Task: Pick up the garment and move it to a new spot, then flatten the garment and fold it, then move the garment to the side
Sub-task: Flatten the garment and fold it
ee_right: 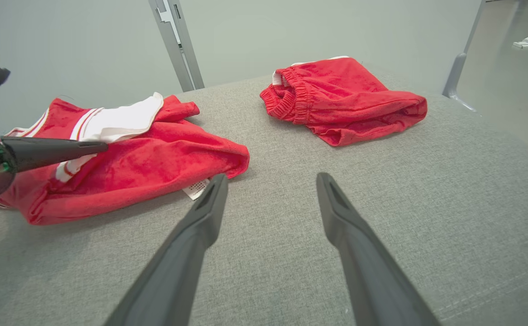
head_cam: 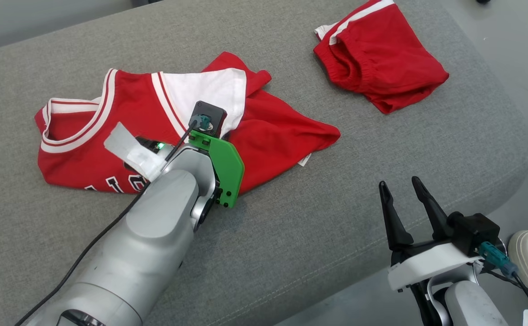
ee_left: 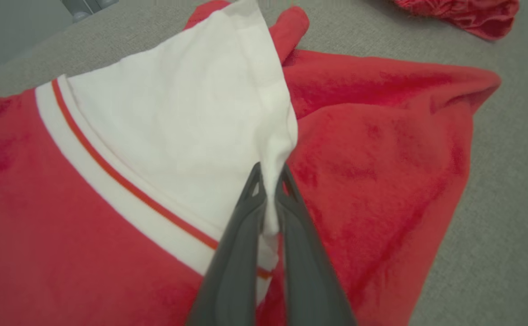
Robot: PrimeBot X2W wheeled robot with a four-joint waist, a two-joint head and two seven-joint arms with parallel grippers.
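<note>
1. Red jersey (head_cam: pixel 128 113) is laid crumpled on the grey cushion (head_cam: pixel 313 217), towards its left.
2. Its white sleeve (ee_left: pixel 178 117) edge is pinched between the fingers of the left gripper (ee_left: pixel 270 170), which is clamped on it.
3. The right gripper (head_cam: pixel 399 182) is held wide and empty above the cushion's near edge.
4. Red shorts (head_cam: pixel 377 59) are laid well apart, at the far right.
</note>
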